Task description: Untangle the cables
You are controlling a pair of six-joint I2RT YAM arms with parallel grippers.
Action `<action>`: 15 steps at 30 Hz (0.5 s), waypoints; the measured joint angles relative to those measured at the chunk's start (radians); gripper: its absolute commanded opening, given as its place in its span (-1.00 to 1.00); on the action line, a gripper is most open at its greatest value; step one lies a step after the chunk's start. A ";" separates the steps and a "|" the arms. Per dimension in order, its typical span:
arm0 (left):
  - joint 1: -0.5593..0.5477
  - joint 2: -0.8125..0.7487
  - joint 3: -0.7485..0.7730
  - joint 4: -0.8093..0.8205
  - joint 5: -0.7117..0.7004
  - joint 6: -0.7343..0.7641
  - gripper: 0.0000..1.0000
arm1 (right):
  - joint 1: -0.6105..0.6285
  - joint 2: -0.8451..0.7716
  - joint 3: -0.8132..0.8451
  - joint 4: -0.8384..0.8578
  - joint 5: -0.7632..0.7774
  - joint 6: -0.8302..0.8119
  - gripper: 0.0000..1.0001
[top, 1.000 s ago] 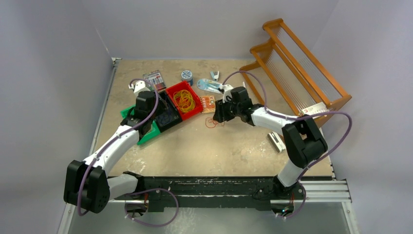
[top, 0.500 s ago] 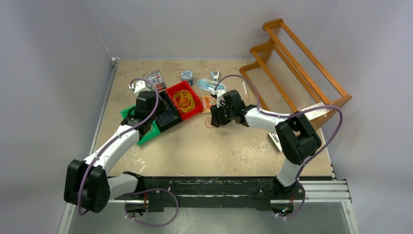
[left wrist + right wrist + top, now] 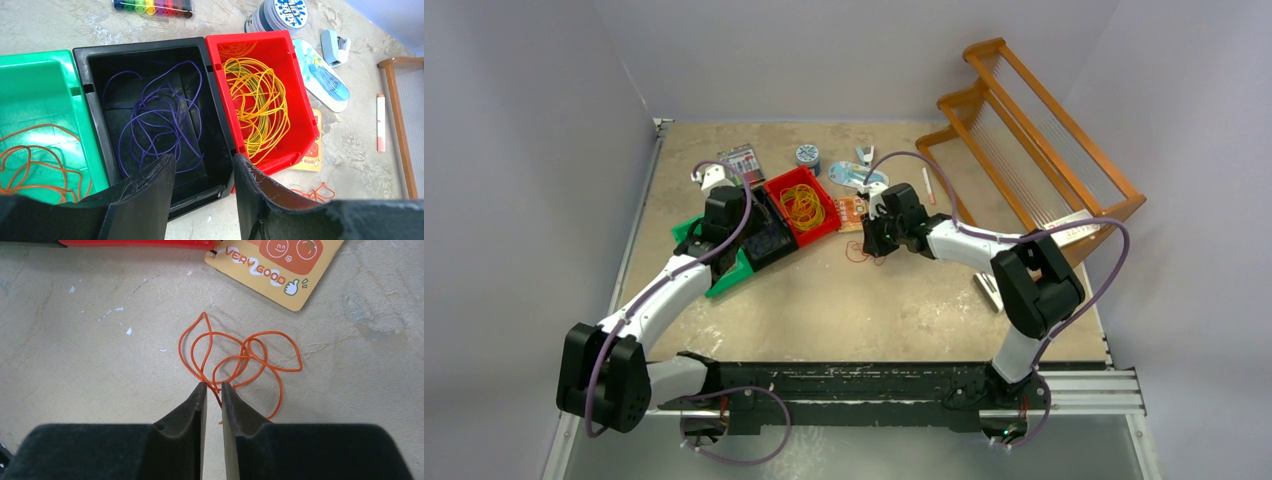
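The cables lie sorted by colour. Purple loops (image 3: 160,115) fill the black bin (image 3: 140,46), yellow loops (image 3: 257,100) the red bin (image 3: 300,110), and orange loops (image 3: 35,160) the green bin (image 3: 45,85). One loose orange cable (image 3: 239,358) lies on the table (image 3: 858,250) beside the red bin. My right gripper (image 3: 214,386) is down at its near edge, jaws drawn close with a narrow gap, and one strand runs into that gap. My left gripper (image 3: 203,157) hangs open over the black bin's near rim, with nothing between its fingers.
A yellow "very good" card (image 3: 280,265) lies just beyond the loose cable. A marker set (image 3: 152,6), a lidded blue tub and a blue-white oval pack (image 3: 322,77) sit behind the bins, and a pink stick (image 3: 381,122) lies to their right. A wooden loom (image 3: 1034,130) stands at the back right.
My right arm has moved only slightly over the loose orange cable, and its jaws have narrowed round a strand. The left arm has not moved.
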 measured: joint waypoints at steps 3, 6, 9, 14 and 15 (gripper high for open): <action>0.000 0.000 0.000 0.002 0.000 0.000 -0.09 | 0.000 0.000 0.005 -0.004 0.001 0.000 -0.48; 0.000 0.000 0.000 0.004 0.001 0.000 -0.09 | 0.000 0.000 0.007 -0.005 0.003 -0.001 -0.47; 0.000 0.000 0.000 0.005 0.001 0.000 -0.09 | 0.000 0.006 0.010 -0.005 0.004 -0.003 -0.48; 0.000 0.000 0.000 0.005 0.001 0.000 -0.09 | 0.000 0.027 0.018 -0.005 0.003 -0.005 -0.52; 0.000 0.001 0.000 0.005 0.001 0.000 -0.09 | 0.000 0.033 0.020 -0.005 0.003 -0.005 -0.55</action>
